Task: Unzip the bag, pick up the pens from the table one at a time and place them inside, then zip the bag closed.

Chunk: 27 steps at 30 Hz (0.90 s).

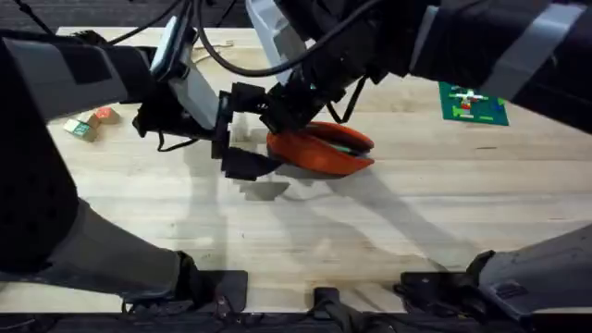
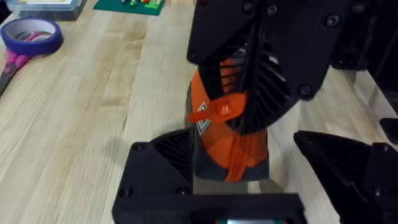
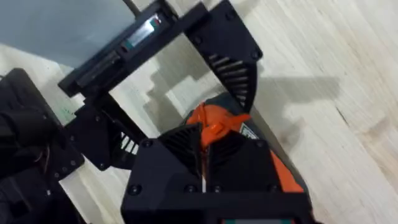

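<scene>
From overhead, you see the bag (image 1: 324,148) held up by its end above the middle of the light plank surface (image 1: 416,231), an orange, elongated soft pouch with its top gaping and a sliver of green showing inside the opening. Both arms meet at its left end. Your left claw (image 1: 242,139) comes in from the left, and your right claw (image 1: 282,116) reaches across from the upper right. Well apart to the right lies a green plate (image 1: 474,104) with small bricks. At the far left sit some little blocks (image 1: 91,122).

Your left wrist view looks along the pouch from its end. Here the left claw (image 2: 249,180) is spread wide, its black fingers (image 2: 168,162) flanking the dark underside of the bag (image 2: 233,146). The right claw (image 2: 249,106) is pressed together on the orange zipper pull (image 2: 217,111). A purple tape roll (image 2: 32,34) and a purple-handled pair of scissors (image 2: 11,62) lie at the far side.

Your right wrist view gives the closest look. Here the right claw (image 3: 208,140) pinches the zipper pull (image 3: 214,129) between ribbed black pads, at the end of the bag (image 3: 273,162). Beyond it stands the left claw (image 3: 205,81), open, over the pale grainy wood.
</scene>
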Available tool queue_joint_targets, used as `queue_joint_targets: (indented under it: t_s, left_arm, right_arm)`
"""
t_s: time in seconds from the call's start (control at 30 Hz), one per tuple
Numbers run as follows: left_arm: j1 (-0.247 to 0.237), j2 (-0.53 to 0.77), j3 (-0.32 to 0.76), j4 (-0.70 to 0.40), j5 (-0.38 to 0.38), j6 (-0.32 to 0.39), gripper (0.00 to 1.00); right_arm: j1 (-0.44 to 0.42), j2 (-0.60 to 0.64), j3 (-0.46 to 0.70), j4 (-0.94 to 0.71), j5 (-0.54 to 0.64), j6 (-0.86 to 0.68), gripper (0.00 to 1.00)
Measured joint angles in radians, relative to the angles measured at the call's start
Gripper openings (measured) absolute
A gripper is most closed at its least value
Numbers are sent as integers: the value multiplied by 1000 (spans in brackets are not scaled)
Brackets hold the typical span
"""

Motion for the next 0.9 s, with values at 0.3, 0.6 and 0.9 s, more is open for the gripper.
queue_joint_targets:
  t_s: [0.3, 0.6, 0.9]
  left_arm:
    - [-12, 0, 0, 39, 40, -61, 317]
    - [-16, 0, 0, 66, 42, -126, 47]
    - [-25, 0, -1, 67, 40, -147, 43]
  right_arm:
    - [0, 0, 0, -3, 0, 0, 32]
    - [0, 0, 0, -6, -2, 0, 31]
    - [5, 0, 2, -44, 38, 0, 33]
